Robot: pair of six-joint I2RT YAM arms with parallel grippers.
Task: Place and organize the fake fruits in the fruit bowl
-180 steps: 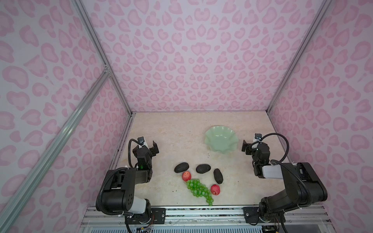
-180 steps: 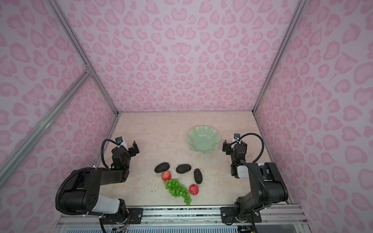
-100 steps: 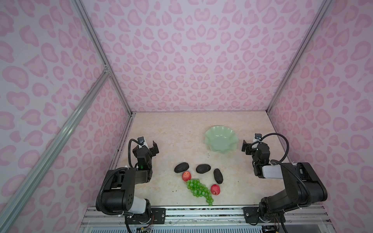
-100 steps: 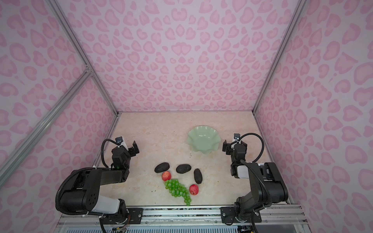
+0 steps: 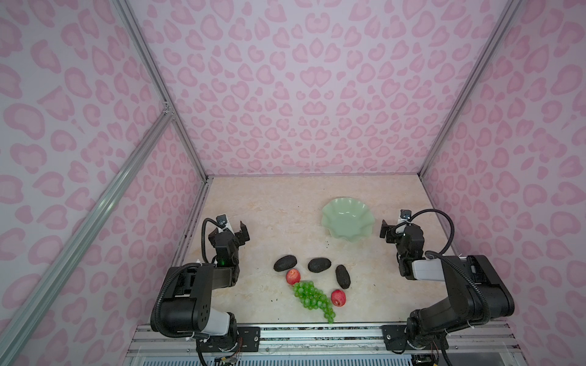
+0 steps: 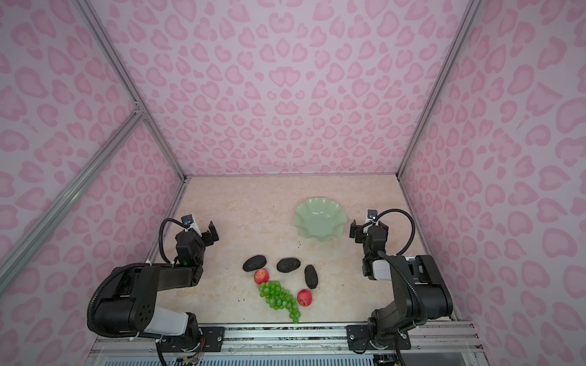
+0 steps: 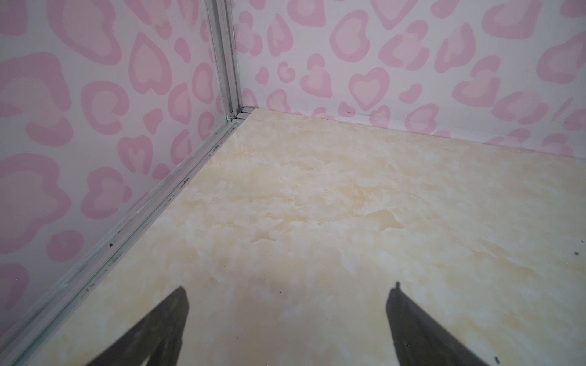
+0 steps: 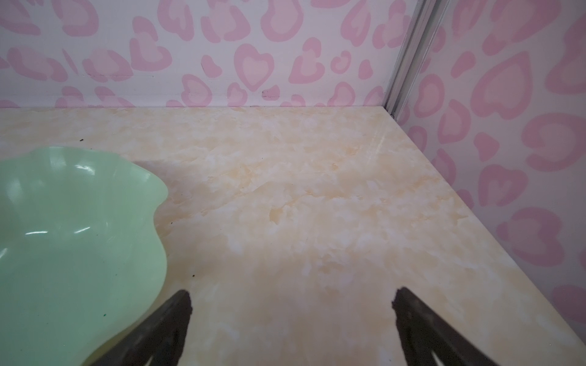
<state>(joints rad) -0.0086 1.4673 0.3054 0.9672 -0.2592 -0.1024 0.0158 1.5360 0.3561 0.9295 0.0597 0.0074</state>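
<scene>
Beige marbled surface (image 5: 269,202). Left tool (image 5: 235,227) near left edge, jaws spread wide, nothing betw. them. Mid, toward front edge: left avocado (image 5: 285,263), mid avocado (image 5: 319,265), right avocado (image 5: 342,276) in a loose row, apart. Left apple (image 5: 293,276) just beside left avocado, at far end of grapes (image 5: 312,296). Right apple (image 5: 338,297) just beside grapes. Bowl (image 5: 347,221) nearer right edge, well apart from fruit. Right tool (image 5: 396,227) by right edge, just beside bowl, jaws spread wide, gripping nothing.
</scene>
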